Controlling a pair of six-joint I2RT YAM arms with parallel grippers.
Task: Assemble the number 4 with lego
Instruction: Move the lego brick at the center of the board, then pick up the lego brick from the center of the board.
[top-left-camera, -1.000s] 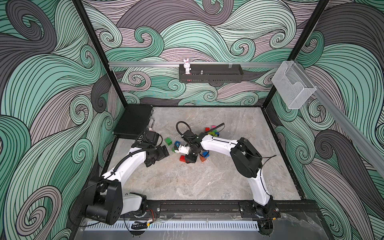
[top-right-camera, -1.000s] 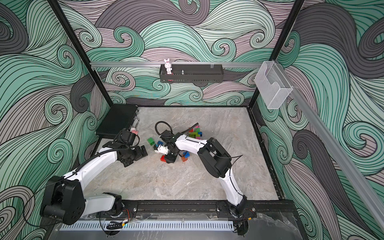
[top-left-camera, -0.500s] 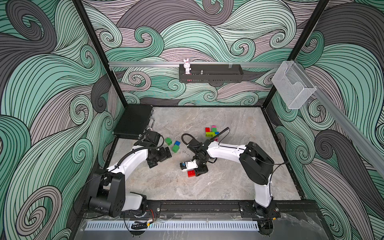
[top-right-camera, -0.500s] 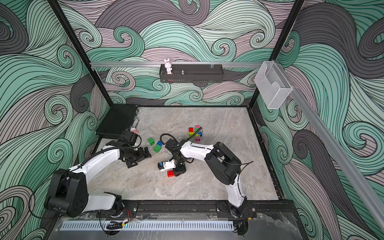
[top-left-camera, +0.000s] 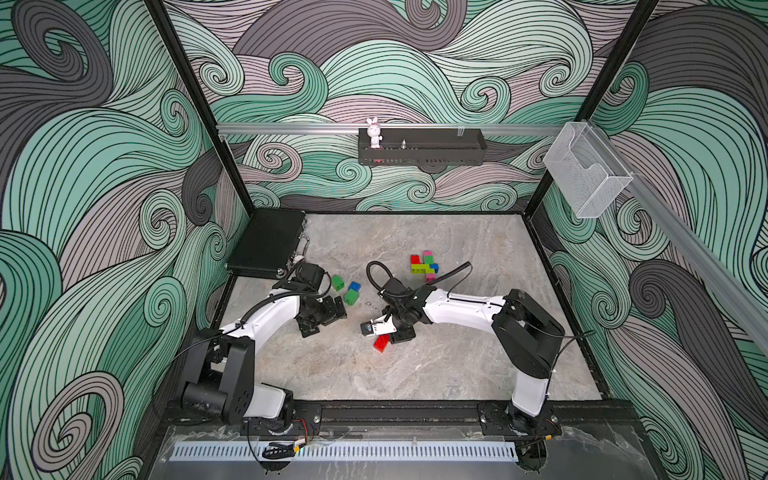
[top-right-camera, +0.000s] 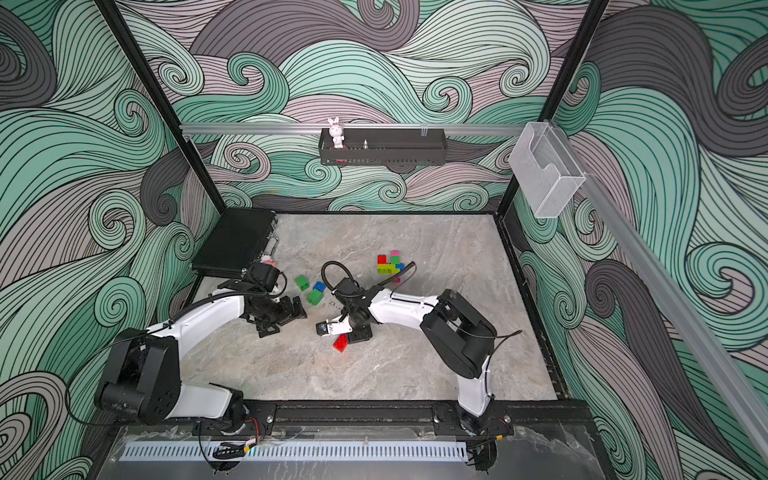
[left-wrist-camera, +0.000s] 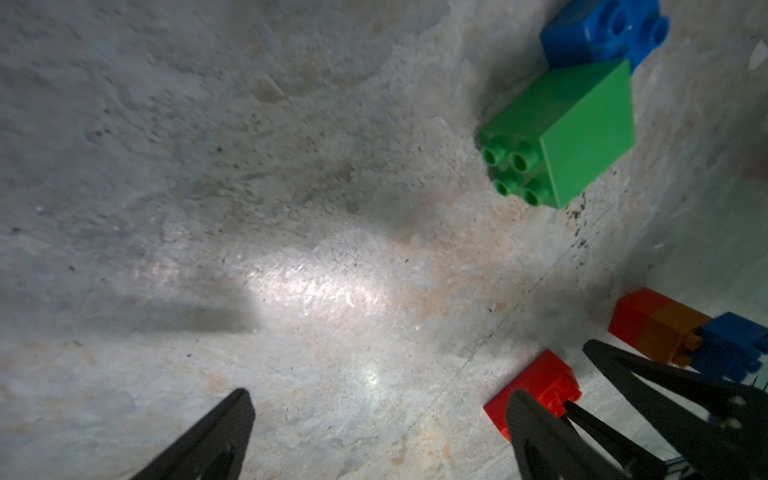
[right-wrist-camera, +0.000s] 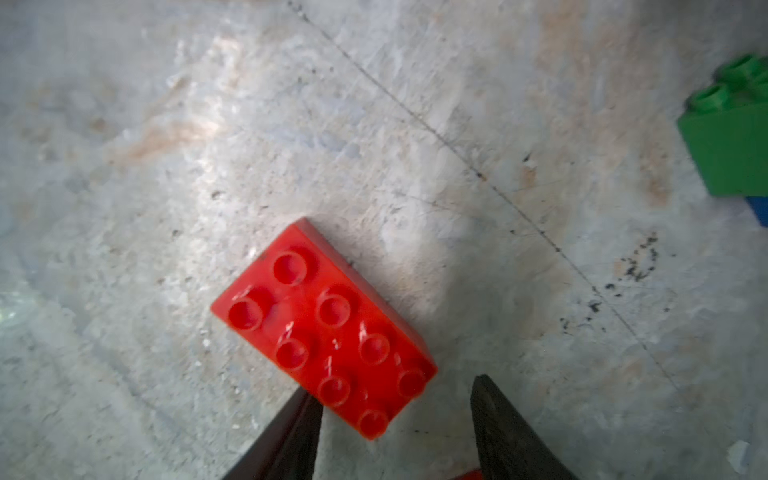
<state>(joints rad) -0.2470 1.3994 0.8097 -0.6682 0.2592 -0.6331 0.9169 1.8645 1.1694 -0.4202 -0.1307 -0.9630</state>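
**Numeral 4 in lego: late stage, 4-shaped cluster laid out**

*Top views.* In both top views the red brick (top-left-camera: 381, 343) (top-right-camera: 340, 343) is seen lying alone on the desk (top-left-camera: 415, 386). The right claw (top-left-camera: 395, 337) is poised just beside it. The left claw (top-left-camera: 324, 319) is held near it, spread wide and empty. A green brick (top-left-camera: 351, 296), a second green brick (top-left-camera: 337, 282) and a blue brick (top-left-camera: 354, 286) are scattered near the red brick. A brick cluster (top-left-camera: 424, 266) of lime, red, pink, blue and green is found well apart from it. The outline of a 4 can be read there.

*Left wrist view.* The left claw (left-wrist-camera: 378, 399) is shown with its jaws far apart over bare desk. The red brick (left-wrist-camera: 536, 386) is seen past one fingertip. Near it lies a short row of red, orange and blue bricks (left-wrist-camera: 673, 332). The green brick (left-wrist-camera: 561, 133) lies tipped on its side.

*Right wrist view.* The red brick (right-wrist-camera: 324, 332) is shown flat, studs up. The right claw (right-wrist-camera: 395, 395) is seen with its jaws parted: one tip overlaps the brick's edge and the other stands clear. The brick is therefore judged unclamped.

*Progress.* The task is judged well along. Many pieces are already together in the 4-shaped cluster, away from the red brick.
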